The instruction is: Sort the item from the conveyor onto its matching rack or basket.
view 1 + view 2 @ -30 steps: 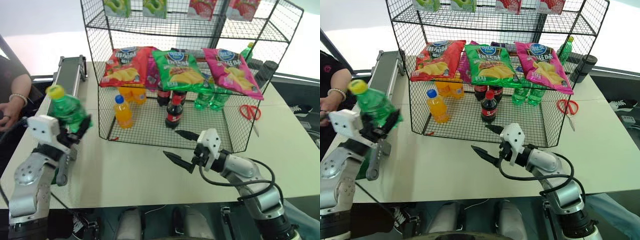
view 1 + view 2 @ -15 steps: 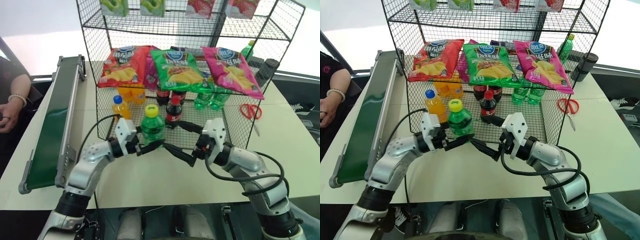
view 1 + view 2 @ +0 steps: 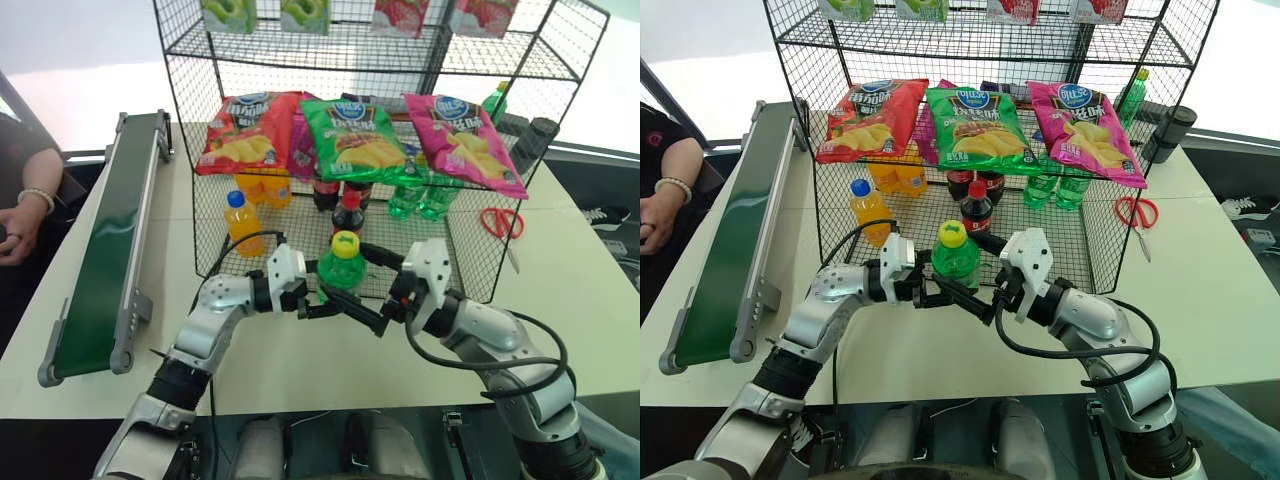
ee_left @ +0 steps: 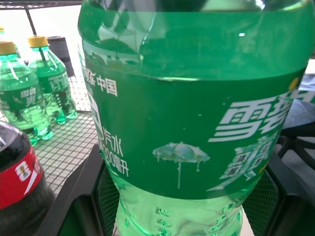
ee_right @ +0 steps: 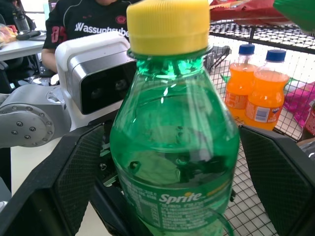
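- Two grippers meet at the green bottle before the wire rack.
- Left gripper pinches its base.
- Right gripper stands spread around it.

Green bottle between open right claw fingers.

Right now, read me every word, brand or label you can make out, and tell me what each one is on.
"Sprite": green soda bottle, on its label.
"中国": same bottle, on its label in the left wrist view.
"Wassupbuy", partly hidden: person's black shirt.
Chip bags and top-shelf cartons: print too small to read.
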`<state>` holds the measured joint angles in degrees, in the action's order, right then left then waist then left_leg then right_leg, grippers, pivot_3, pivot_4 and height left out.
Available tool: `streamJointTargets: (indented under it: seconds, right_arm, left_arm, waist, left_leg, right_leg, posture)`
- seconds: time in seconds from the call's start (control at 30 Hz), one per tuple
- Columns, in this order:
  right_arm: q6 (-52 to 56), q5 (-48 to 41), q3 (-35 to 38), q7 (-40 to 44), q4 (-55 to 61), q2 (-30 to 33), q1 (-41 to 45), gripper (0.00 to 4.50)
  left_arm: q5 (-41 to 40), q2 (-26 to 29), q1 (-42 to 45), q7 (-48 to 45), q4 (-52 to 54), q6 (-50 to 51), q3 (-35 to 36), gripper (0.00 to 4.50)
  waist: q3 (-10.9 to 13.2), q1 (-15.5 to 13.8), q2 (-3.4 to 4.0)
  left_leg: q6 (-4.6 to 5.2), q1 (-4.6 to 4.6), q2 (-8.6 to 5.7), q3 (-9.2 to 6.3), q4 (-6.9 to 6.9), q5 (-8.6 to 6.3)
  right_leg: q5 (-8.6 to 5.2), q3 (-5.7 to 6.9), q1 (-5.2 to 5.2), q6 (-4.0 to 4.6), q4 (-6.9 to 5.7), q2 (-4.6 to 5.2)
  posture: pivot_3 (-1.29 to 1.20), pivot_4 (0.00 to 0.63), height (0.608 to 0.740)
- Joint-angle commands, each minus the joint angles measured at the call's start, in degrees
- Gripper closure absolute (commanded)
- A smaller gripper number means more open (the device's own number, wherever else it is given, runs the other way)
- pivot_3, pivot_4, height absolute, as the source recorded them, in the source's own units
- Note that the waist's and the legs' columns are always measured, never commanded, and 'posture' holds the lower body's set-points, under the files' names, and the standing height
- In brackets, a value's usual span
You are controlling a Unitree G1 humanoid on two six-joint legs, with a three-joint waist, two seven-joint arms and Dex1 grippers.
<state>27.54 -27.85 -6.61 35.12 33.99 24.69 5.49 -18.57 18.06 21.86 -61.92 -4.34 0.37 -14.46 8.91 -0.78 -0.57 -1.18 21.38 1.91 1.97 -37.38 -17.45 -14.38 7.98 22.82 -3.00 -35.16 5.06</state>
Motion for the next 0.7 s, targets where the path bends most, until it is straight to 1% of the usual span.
streamJointTargets:
  seconds: [0.03, 0.07, 0.17, 0.2, 0.23, 0.3, 0.37, 0.43, 0.53, 0.7]
  right_arm:
    - [0.20, -0.40, -0.43, 0.31, 1.18, 0.34, -0.13, 0.00]
    - [0.32, -0.57, -0.42, 0.39, 1.07, 0.27, -0.13, 0.00]
    - [0.33, -0.65, -0.33, 0.75, 0.91, 0.34, -0.16, 0.71]
    - [0.27, -0.53, -0.38, 0.80, 0.80, 0.35, -0.10, 1.21]
    - [0.15, -0.35, -0.42, 0.83, 0.69, 0.37, -0.04, 1.45]
    - [-0.22, 0.18, -0.47, 0.75, 0.46, 0.39, 0.17, 1.46]
    - [-0.56, 0.64, -0.41, 0.62, 0.10, 0.30, 0.50, 1.46]
    - [-1.04, 1.21, -0.22, 0.40, -0.23, 0.16, 0.64, 1.46]
    - [-2.63, 2.69, 0.94, -0.78, -1.14, -0.27, 0.79, 1.46]
    - [-6.46, 5.99, 4.98, -4.10, -4.18, -0.77, 0.38, 1.46]
  left_arm:
    - [-0.28, -0.37, 1.35, -0.71, 1.76, -2.38, 0.71, 1.79]
    - [-0.15, -0.36, 1.36, -0.83, 1.70, -2.51, 0.77, 1.79]
    - [0.14, -0.44, 1.34, -0.83, 1.63, -2.79, 0.78, 1.79]
    - [0.17, -0.47, 1.33, -0.81, 1.64, -2.82, 0.81, 1.79]
    - [0.00, -0.52, 1.29, -0.83, 1.72, -2.49, 0.83, 1.79]
    - [-0.27, -0.47, 1.21, -1.03, 1.96, -1.93, 0.79, 1.79]
    - [-0.18, -0.33, 1.11, -0.97, 2.09, -1.71, 0.78, 0.76]
    - [0.40, -0.31, 0.87, -0.14, 2.02, -2.04, 1.04, 0.02]
    - [1.43, 0.38, 0.07, 1.93, 1.43, -1.98, 1.96, 0.02]
    - [1.61, 2.85, -3.27, 4.51, 1.50, -1.09, 4.60, 0.02]
  waist:
    - [0.00, 0.00, 0.00]
    - [0.00, 0.01, 0.00]
    - [0.00, 0.00, 0.00]
    - [0.00, -0.01, 0.00]
    - [0.00, -0.01, 0.00]
    - [0.00, 0.00, 0.00]
    - [0.00, -0.01, 0.00]
    - [0.00, 0.00, 0.00]
    - [0.00, 0.00, 0.00]
    - [0.00, 0.02, 0.00]
  left_leg:
    - [0.00, 0.00, 0.00, 0.00, 0.00, 0.00]
    - [0.00, -0.01, 0.00, 0.00, 0.00, 0.00]
    - [0.00, -0.01, 0.00, 0.00, -0.01, 0.00]
    - [0.00, -0.01, 0.00, 0.00, -0.02, 0.00]
    - [0.00, -0.01, 0.00, 0.00, -0.02, 0.00]
    - [0.00, -0.01, 0.00, -0.01, -0.02, 0.00]
    - [0.00, -0.01, 0.00, -0.01, -0.03, 0.00]
    - [0.00, -0.02, 0.00, -0.01, -0.04, 0.00]
    - [0.00, -0.02, 0.00, -0.01, -0.05, 0.00]
    - [0.00, -0.05, 0.00, -0.01, -0.04, 0.00]
  right_leg:
    - [0.00, 0.00, 0.00, 0.00, 0.00, 0.00]
    - [0.00, 0.00, 0.00, 0.00, -0.01, 0.00]
    - [0.00, 0.00, 0.00, 0.00, -0.02, 0.00]
    - [0.00, 0.00, -0.02, 0.00, -0.02, 0.00]
    - [0.00, 0.00, -0.02, 0.00, -0.02, 0.00]
    - [0.00, 0.00, -0.02, 0.00, -0.02, 0.00]
    - [0.00, 0.00, -0.02, 0.00, -0.02, 0.00]
    - [0.00, 0.00, -0.04, 0.00, -0.02, 0.00]
    - [0.00, 0.00, -0.04, 0.00, -0.04, 0.00]
    - [0.00, 0.00, -0.03, 0.00, -0.06, -0.01]
  posture:
    - [0.00, 0.150, 0.735]
    - [0.00, 0.150, 0.735]
    - [0.00, 0.150, 0.735]
    - [0.00, 0.150, 0.735]
    - [0.00, 0.150, 0.735]
    - [0.00, 0.150, 0.735]
    - [0.00, 0.150, 0.735]
    - [0.00, 0.150, 0.735]
    - [0.00, 0.150, 0.735]
    - [0.00, 0.150, 0.735]
